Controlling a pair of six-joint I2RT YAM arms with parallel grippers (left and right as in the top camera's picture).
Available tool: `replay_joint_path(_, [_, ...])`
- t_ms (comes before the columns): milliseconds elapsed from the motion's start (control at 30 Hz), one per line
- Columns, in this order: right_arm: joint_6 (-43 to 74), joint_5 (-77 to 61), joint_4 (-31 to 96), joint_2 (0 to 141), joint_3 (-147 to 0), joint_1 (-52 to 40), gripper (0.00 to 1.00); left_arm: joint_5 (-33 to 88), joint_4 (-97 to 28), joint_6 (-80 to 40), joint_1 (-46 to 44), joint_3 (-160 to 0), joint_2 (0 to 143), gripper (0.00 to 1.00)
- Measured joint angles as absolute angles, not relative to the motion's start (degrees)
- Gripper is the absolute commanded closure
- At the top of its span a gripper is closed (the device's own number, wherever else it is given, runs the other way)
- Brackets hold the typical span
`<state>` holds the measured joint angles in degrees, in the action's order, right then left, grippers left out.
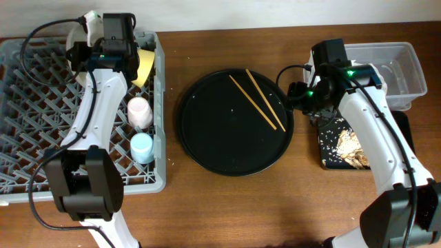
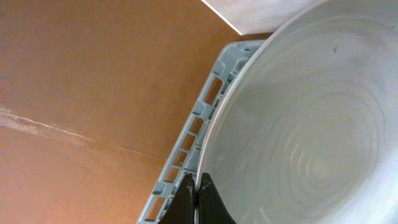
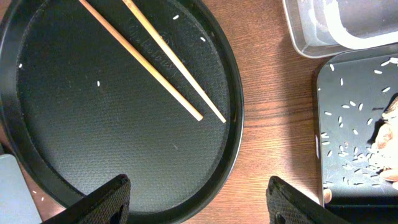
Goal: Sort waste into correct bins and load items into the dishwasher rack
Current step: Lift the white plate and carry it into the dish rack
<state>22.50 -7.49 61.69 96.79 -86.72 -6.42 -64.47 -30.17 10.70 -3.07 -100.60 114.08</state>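
The grey dishwasher rack (image 1: 41, 117) is sitting at the left of the table, holding a small pink cup (image 1: 140, 111) and a light blue cup (image 1: 142, 147) along its right wall, with a yellow bowl (image 1: 146, 63) leaning at the far right corner. The left gripper (image 2: 198, 198) is pinching the rim of the plate (image 2: 311, 124) at the rack's far edge, its fingers clamped together on it. The plate looks pale, glossy and bare, with faint concentric rings.

In the middle the round black tray (image 1: 207, 145) is carrying two thin brown chopsticks (image 1: 258, 100), lying slanted and nearly parallel, plus a few stray grains. The right gripper (image 3: 198, 183) is hovering over the tray's right rim with its fingers spread wide — nothing between them.

To the right, the shallow black tray (image 3: 348, 112) is holding beige food scraps (image 1: 348, 145) and scattered rice. Just beyond it the clear tub (image 1: 406, 62) is standing; I cannot make out its contents.

The brown wooden table (image 1: 227, 207) is meeting a pale wall at the far side.
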Motion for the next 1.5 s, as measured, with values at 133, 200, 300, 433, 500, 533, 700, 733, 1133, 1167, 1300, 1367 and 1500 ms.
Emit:
replay_joint_path(133, [22.48, -7.49, 61.69, 96.79, -86.72, -6.42, 0.28, -64.86, -30.17, 10.7, -2.9, -100.6, 114.08, 1.0])
replay_joint_path(200, [22.48, -7.49, 61.69, 96.79, -86.72, -6.42, 0.28, -64.73, -30.59, 10.7, -2.87, -100.6, 114.08, 1.0])
replay_joint_path(300, [22.48, -7.49, 61.67, 96.79, -86.72, -6.42, 0.28, -64.55, -30.63, 10.7, -2.85, -100.6, 114.08, 1.0])
replay_joint_path(433, [22.44, -7.49, 61.67, 96.79, -86.72, -6.42, 0.28, -64.49, -30.76, 10.7, -2.87, -100.6, 114.1, 1.0])
replay_joint_path(500, [22.46, -7.49, 61.65, 96.79, -86.72, -6.42, 0.28, -64.49, -30.83, 10.7, -2.87, -100.6, 114.3, 1.0])
replay_joint_path(533, [22.48, -7.49, 61.65, 96.79, -86.72, -6.42, 0.28, -64.51, -31.05, 10.7, -2.87, -100.6, 114.52, 1.0])
replay_joint_path(700, [22.46, -7.49, 61.6, 96.79, -86.72, -6.42, 0.28, -63.83, -32.32, 10.7, -3.44, -100.6, 117.69, 1.0])
replay_joint_path(733, [22.48, -7.49, 61.54, 96.79, -86.72, -6.42, 0.28, -63.68, -32.29, 10.66, -3.64, -100.53, 118.1, 1.0])
replay_joint_path(1133, [22.52, -7.49, 61.01, 96.79, -86.72, -6.42, 0.28, -59.75, -32.47, 10.63, -4.16, -100.49, 118.48, 0.13])
replay_joint_path(1167, [22.5, -7.49, 61.01, 96.79, -86.72, -6.42, 0.28, -59.72, -32.49, 10.63, -4.16, -100.49, 118.48, 0.13])
replay_joint_path(1300, [22.44, -7.51, 61.01, 96.79, -86.72, -6.42, 0.24, -58.98, -32.93, 10.66, -4.27, -101.3, 118.43, 0.08])
replay_joint_path(1367, [22.5, -7.51, 61.01, 96.79, -86.72, -6.42, 0.24, -57.19, -33.54, 10.63, -4.4, -102.3, 117.95, 0.1])
replay_joint_path(1500, [22.46, -7.51, 61.08, 96.79, -86.72, -6.42, 0.2, -46.28, -38.68, 8.56, -4.95, -104.42, 112.09, 0.16])
